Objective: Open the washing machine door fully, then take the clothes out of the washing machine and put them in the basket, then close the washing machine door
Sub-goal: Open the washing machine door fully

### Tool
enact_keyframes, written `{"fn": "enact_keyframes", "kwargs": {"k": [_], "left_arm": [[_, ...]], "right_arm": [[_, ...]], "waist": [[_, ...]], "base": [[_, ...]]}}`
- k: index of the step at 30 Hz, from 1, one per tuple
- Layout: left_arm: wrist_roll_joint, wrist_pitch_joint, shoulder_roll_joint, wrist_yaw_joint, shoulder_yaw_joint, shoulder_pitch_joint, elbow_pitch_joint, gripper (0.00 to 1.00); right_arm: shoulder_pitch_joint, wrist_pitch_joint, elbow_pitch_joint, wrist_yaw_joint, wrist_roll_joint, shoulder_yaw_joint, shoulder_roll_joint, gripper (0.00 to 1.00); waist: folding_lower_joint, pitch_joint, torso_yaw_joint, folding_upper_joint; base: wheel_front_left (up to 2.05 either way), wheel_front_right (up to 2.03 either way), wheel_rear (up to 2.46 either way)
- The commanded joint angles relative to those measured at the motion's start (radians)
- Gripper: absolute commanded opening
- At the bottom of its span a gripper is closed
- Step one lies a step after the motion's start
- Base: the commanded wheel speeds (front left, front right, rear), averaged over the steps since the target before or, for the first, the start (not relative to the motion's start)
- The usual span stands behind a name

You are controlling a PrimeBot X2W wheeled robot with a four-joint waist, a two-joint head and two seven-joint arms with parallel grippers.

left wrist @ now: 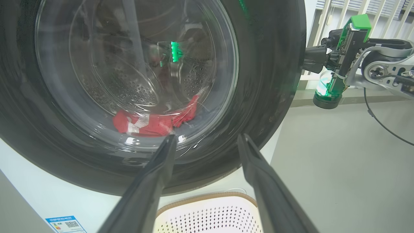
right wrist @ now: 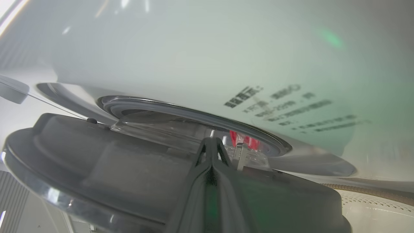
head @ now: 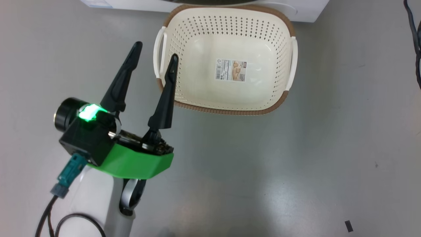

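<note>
Basket (head: 230, 111) sits on the grey floor (head: 296, 164) just in front of the washing machine (left wrist: 48, 197), below its door. The left gripper (head: 156, 51) hovers near the basket's left handle, jaws spread wide, holding nothing. The right gripper (left wrist: 309, 61), fingers pressed together, is at the right edge of the washing machine door (left wrist: 268, 81), which stands slightly ajar. Red clothes (left wrist: 145, 124) lie in the drum (left wrist: 129, 94), seen through the door.

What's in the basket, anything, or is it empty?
Empty: the basket shows its bare bottom and paper label, no cloth inside.
</note>
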Motion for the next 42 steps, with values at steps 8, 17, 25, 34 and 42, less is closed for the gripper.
{"fn": "enact_keyframes", "kwargs": {"k": [8, 17, 25, 34, 42], "left_arm": [[0.008, -0.005, 0.022, -0.008, 0.052, 0.001, -0.001, 1.0], [0.011, -0.005, 0.021, -0.009, 0.067, 0.018, 0.02, 1.0], [0.003, -0.005, 0.021, -0.008, 0.077, 0.059, 0.039, 1.0], [-0.005, -0.005, 0.021, -0.01, 0.073, 0.086, 0.071, 1.0], [-0.01, -0.005, 0.023, -0.008, 0.072, 0.092, 0.087, 1.0]], "right_arm": [[0.054, 0.038, -0.041, 0.008, -0.005, 0.034, 0.05, 0.0], [0.098, 0.069, -0.042, 0.008, -0.008, 0.059, 0.055, 0.0], [0.152, 0.089, -0.032, 0.008, -0.01, 0.087, 0.071, 0.0], [0.188, 0.108, -0.02, 0.008, -0.009, 0.102, 0.075, 0.0], [0.2, 0.052, -0.002, 0.008, -0.032, 0.096, 0.07, 0.44]], "waist": [[0.0, -0.042, -0.013, 0.0], [0.0, -0.09, -0.025, 0.0], [0.0, -0.15, -0.03, 0.0], [0.0, -0.189, -0.023, 0.0], [0.0, -0.199, -0.027, 0.0]], "base": [[0.0, 0.0, 0.0], [0.0, 0.0, 0.0], [0.0, 0.0, 0.0], [0.0, 0.0, 0.0], [0.0, 0.0, 0.0]]}}
